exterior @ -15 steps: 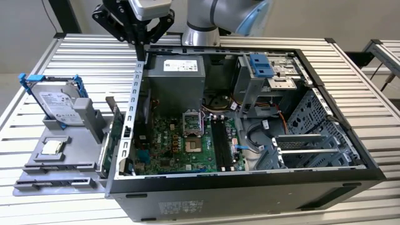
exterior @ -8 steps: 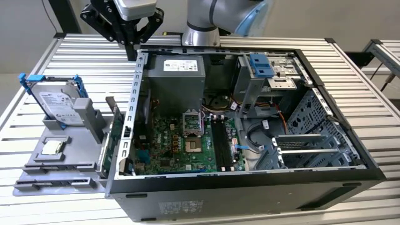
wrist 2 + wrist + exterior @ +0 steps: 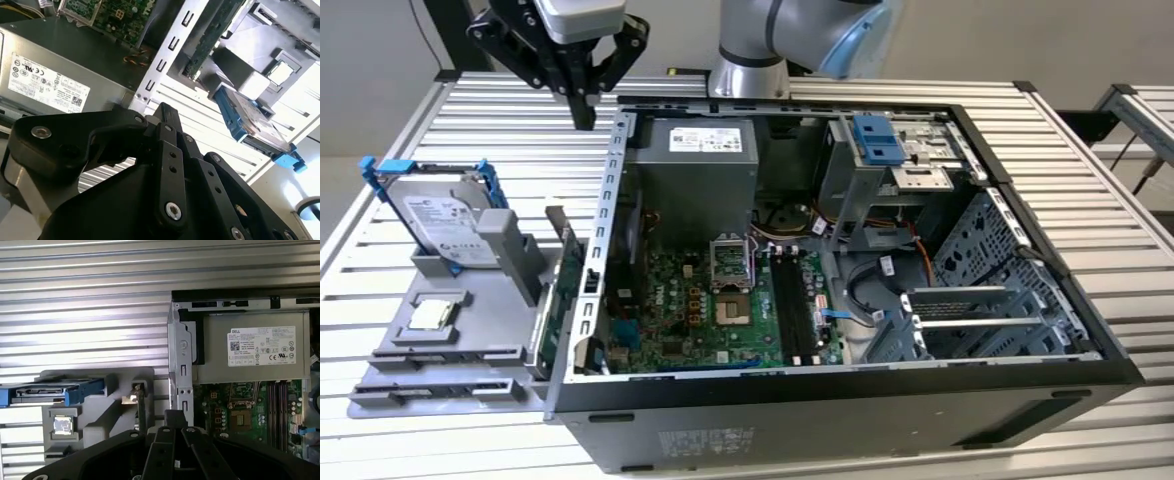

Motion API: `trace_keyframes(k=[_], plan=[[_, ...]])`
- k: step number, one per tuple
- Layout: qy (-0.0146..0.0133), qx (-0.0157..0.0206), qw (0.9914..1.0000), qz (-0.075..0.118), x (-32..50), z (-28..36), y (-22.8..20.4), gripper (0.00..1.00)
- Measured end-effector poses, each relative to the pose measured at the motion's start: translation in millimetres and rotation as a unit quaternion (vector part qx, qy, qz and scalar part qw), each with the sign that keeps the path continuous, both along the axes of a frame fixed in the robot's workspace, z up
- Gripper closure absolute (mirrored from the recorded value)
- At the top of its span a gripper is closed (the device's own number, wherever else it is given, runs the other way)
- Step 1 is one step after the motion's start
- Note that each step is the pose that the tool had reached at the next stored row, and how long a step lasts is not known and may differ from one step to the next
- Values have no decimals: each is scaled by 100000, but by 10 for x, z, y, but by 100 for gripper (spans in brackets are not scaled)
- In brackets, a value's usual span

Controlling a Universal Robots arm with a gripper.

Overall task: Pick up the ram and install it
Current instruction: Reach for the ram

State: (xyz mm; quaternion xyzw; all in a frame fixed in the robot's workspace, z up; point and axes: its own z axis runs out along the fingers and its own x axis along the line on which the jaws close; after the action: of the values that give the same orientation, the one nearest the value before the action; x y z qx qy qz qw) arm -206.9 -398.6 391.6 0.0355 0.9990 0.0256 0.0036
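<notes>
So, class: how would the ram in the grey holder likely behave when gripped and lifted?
The ram looks thin and flat, so probably light and fairly stiff. It stands on edge in the grey holder, so a sideways push might tilt it. A bare board, likely fragile.

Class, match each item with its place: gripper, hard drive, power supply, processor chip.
Items:
1. gripper
2. hard drive
3. power supply
4. processor chip

Places:
A. inside the computer case
B. lying flat on the grey holder
C. above the slatted table, outside the case
D. standing in a blue caddy

Pairs: 1-C, 2-D, 3-A, 4-B
</notes>
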Motion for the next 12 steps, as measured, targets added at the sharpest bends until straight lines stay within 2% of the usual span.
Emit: trace_keyframes(k=[12], plan=[[-2,139,100000,-1,-254,0,0,100]])
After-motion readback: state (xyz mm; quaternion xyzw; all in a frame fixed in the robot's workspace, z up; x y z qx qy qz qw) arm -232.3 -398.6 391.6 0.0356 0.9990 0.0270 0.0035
